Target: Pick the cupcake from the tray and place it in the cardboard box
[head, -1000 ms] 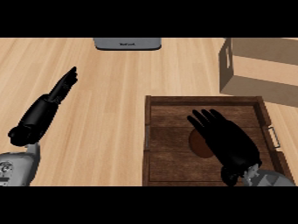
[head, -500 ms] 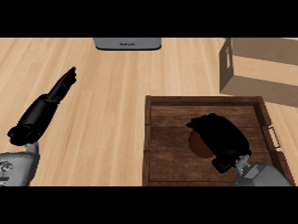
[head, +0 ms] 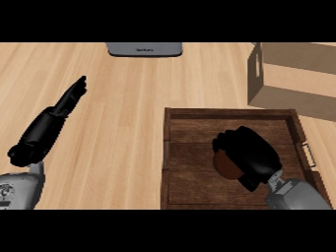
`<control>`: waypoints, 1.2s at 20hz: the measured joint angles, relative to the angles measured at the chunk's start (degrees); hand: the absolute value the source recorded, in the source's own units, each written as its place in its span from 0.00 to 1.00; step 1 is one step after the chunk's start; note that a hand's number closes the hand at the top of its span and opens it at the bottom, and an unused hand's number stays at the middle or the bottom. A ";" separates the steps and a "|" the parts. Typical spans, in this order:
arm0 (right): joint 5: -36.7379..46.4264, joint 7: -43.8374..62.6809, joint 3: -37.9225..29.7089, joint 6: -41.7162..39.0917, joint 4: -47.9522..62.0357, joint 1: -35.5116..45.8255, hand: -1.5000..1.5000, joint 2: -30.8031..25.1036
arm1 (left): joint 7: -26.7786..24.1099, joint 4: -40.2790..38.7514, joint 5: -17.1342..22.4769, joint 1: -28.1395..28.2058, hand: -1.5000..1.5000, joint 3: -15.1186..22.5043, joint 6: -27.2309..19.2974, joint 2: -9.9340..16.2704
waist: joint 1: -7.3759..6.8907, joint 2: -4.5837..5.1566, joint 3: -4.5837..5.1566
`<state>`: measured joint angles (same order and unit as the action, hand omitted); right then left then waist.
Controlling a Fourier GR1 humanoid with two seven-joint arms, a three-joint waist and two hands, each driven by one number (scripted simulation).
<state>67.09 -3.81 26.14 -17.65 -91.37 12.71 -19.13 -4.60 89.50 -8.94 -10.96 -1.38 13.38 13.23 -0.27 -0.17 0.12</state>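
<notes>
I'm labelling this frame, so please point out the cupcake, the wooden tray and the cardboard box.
cupcake (head: 225, 165): head view, brown side showing left of the right hand's curled fingers.
wooden tray (head: 228, 112): head view, its far rim.
cardboard box (head: 286, 96): head view, its near outer wall.

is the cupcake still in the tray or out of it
In the tray: the cupcake sits on the wooden tray floor, with the right hand curled over it.

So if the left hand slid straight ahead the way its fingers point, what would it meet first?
Probably the grey device at the counter's far edge; the left hand points up and right over bare wood, though its height is unclear.
</notes>
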 measured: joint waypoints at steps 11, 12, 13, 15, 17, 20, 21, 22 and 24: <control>-10.99 -30.91 -1.46 7.04 0.74 -2.76 1.00 -8.50 | 0.21 -1.29 0.46 -1.73 0.50 -1.33 0.80 0.58 | 0.25 0.11 -0.09; -11.89 -32.94 -2.49 7.83 0.24 -3.26 1.00 -9.23 | 0.00 -1.16 0.51 -1.34 0.50 -1.37 0.84 0.48 | 0.29 0.11 -0.10; -12.78 -34.55 -3.61 8.40 -0.44 -3.18 1.00 -9.73 | -0.42 -1.35 0.50 -0.98 0.50 -1.43 1.00 0.54 | 0.33 0.12 -0.12; -14.46 -37.17 -5.96 9.47 -3.45 -4.00 1.00 -11.31 | 0.24 -0.76 0.86 -0.75 0.50 -1.81 1.38 0.83 | 0.49 0.06 -0.12; -16.73 -38.40 -8.68 9.05 -7.28 -4.59 1.00 -12.59 | -0.24 -1.63 0.89 -1.13 0.50 -2.17 1.60 1.02 | 0.73 0.05 -0.12; -21.63 -38.38 -13.76 6.58 -11.36 -4.87 1.00 -13.42 | 0.53 -0.69 1.05 -0.94 0.50 -2.32 1.63 0.82 | 0.77 0.02 -0.11; -23.68 -38.05 -16.02 5.73 -11.97 -4.93 1.00 -13.70 | 0.59 -0.35 0.62 -0.73 0.50 -1.88 1.22 0.35 | 0.81 0.01 -0.10; -25.58 -36.58 -18.13 4.68 -12.42 -4.29 1.00 -13.46 | 0.93 -0.18 0.47 -0.78 0.50 -1.60 1.06 0.01 | 0.83 0.00 -0.10; -29.75 -33.64 -22.50 2.92 -12.84 -4.07 1.00 -12.85 | 0.78 -0.23 0.50 -0.96 0.50 -1.86 1.05 0.14 | 1.00 -0.01 -0.09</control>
<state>37.33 -37.45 3.64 -14.73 -104.21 8.64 -31.98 -3.83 89.27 -8.45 -11.92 -3.24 14.43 13.37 0.73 -0.17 0.03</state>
